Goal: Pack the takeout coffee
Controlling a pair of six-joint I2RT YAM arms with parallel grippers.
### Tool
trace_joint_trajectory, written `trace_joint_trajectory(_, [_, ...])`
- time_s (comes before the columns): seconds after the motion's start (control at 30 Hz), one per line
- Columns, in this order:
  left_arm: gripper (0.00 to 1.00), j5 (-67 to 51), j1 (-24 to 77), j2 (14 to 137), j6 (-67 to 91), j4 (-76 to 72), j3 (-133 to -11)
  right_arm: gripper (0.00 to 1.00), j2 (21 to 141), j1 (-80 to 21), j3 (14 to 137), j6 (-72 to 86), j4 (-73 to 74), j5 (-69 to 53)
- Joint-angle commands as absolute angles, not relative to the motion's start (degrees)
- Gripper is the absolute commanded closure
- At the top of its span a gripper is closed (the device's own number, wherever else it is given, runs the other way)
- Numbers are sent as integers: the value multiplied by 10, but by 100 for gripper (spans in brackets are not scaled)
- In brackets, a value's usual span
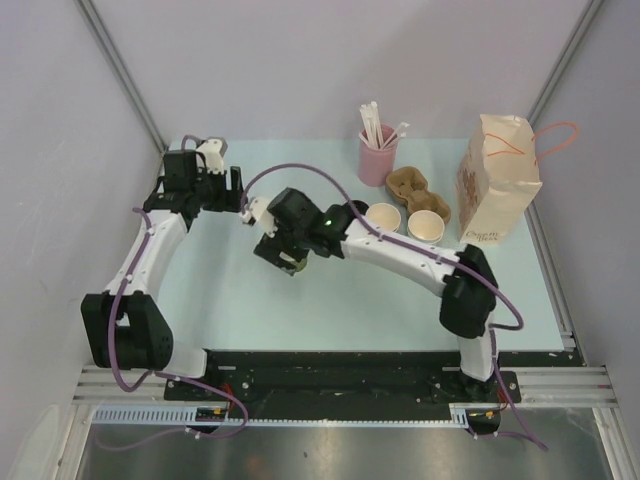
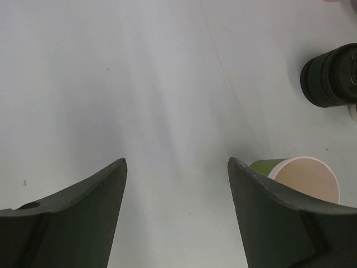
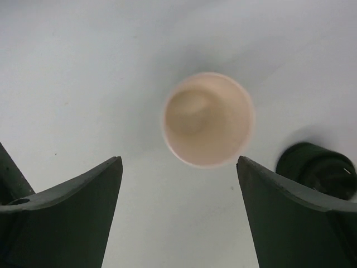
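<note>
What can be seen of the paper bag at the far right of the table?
The paper bag is pale tan, creased, with dark red print on its front and thin orange cord handles looping from its top. It stands upright at the far right of the table. A brown cup carrier sits just left of it; contact cannot be judged.

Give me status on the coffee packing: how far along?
Early. Done: nothing packed; the carrier looks empty, the paper bag stands apart. In hand: right gripper open above a lidless cup, not gripping; left gripper open over the tabletop. Left: likely lidding, then loading; two open cups sit by the carrier.
</note>
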State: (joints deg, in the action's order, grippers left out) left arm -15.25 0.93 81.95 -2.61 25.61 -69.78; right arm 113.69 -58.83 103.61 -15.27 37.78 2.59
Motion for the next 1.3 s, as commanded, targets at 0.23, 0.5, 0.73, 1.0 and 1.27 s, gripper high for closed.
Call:
trace_joint_trajectory(0.23, [22,-170,6,767,-64,248,-686,19,868,-366,876,32,454,133])
trace_joint_trajectory(0.5, [21,-170,6,764,-65,250,-686,27,807,-248,763,3,434,105])
trace_joint_trajectory(0.73, [22,-167,6,754,-70,254,-682,44,844,-242,751,-31,410,120])
trace_joint_trajectory(1.0, [21,-163,6,752,-77,258,-681,55,874,-242,751,-42,389,101])
trace_joint_trajectory(1.27, [21,-157,6,756,-81,258,-681,60,899,-241,751,-52,383,105])
